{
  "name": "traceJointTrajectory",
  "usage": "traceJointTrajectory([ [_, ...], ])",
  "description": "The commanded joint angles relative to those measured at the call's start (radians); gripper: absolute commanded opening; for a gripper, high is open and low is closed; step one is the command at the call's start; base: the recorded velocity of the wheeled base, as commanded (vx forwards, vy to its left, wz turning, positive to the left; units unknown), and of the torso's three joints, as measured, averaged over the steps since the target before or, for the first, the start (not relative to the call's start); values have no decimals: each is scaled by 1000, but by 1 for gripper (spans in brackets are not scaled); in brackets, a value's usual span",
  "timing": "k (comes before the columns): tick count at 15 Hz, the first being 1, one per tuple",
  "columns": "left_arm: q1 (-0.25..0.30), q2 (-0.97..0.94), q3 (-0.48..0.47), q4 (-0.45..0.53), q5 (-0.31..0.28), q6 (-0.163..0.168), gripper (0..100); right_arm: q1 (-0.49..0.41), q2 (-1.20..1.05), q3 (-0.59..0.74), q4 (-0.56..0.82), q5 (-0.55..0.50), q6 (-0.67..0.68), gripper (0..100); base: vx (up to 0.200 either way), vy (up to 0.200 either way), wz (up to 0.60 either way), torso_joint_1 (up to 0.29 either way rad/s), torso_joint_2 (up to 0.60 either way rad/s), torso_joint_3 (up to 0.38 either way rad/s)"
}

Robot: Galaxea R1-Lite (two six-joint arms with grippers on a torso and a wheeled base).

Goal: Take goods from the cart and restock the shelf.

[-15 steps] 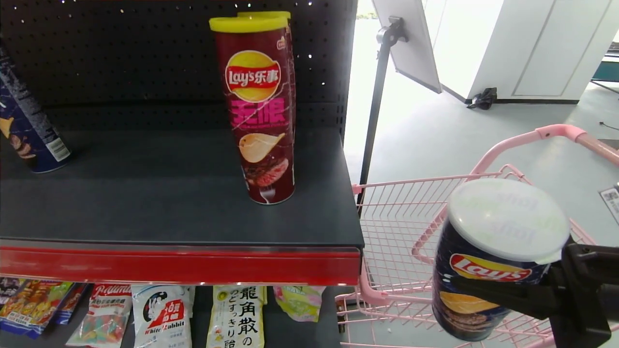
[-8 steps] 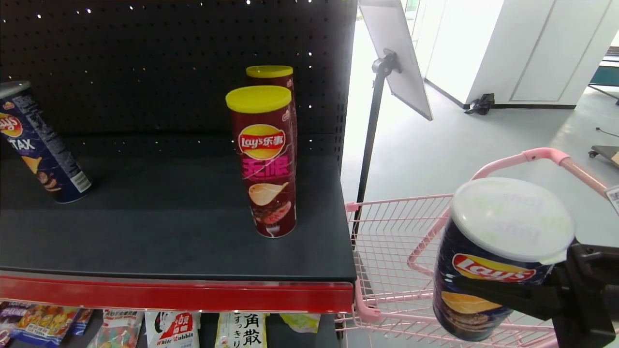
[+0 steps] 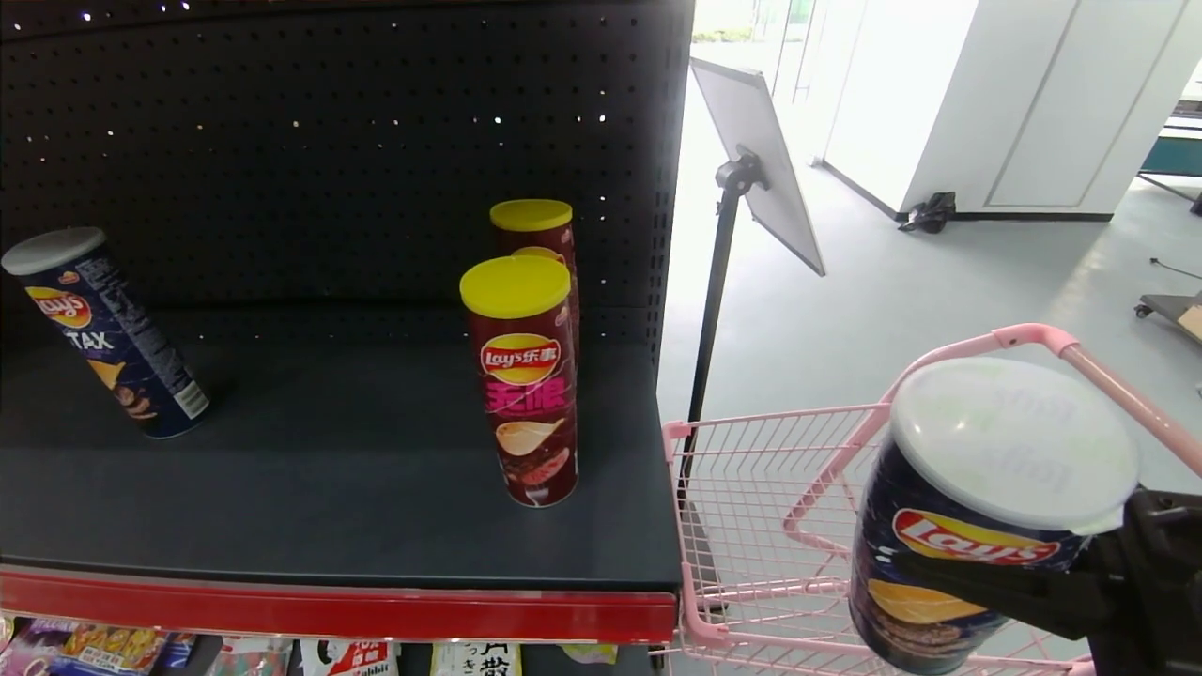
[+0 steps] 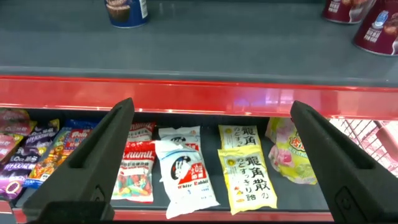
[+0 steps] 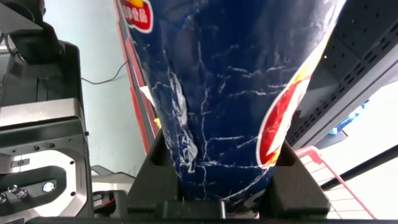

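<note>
The right gripper [image 3: 981,584] pinches a blue can [image 3: 977,526] of crisps about midway down its body, the dark fingers [image 5: 163,171] pressed against opposite sides of the tube and the pale lid tipped toward the head camera. The can hangs upright between those fingers, clear of any surface. Directly below and behind them stands the pink wire cart [image 3: 770,488], its handle [image 3: 1033,336] arching just past the can's lid.

To the left of the right fingers lies the dark shelf [image 3: 329,507], edged along its front with a red strip [image 3: 338,606]. The goods nearest those fingers are two yellow-lidded tubes: a front red can [image 3: 521,376] standing near the shelf's right end, and a rear red can [image 3: 532,221] directly behind it, by the perforated back panel. Farthest from them, at the shelf's left end, stands a second blue can [image 3: 103,333].

The left gripper [image 4: 211,162] sits lower, level with the red strip, its fingers [image 4: 93,168] spread wide apart and holding nothing. Beyond them, on the tier beneath, lies a row of snack packets [image 4: 183,174].

Behind the cart, a tilted signboard [image 3: 756,160] on a thin black pole stands on the grey floor.
</note>
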Motion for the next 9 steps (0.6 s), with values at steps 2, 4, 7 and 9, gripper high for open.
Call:
traceJointTrajectory([
  [2,0,1,0,0,0,0,100,0,-6,-3,-1,-7,-1,0,0,0,0,13,-28,-18],
  [4,0,1,0,0,0,0,100,1,-8,-3,-2,-21,-4,0,0,0,0,0,0,0],
  [7,0,1,0,0,0,0,100,3,-20,1,-2,-32,-4,0,0,0,0,0,0,0],
  [9,0,1,0,0,0,0,100,0,-46,26,-2,-58,-3,0,0,0,0,0,0,0],
])
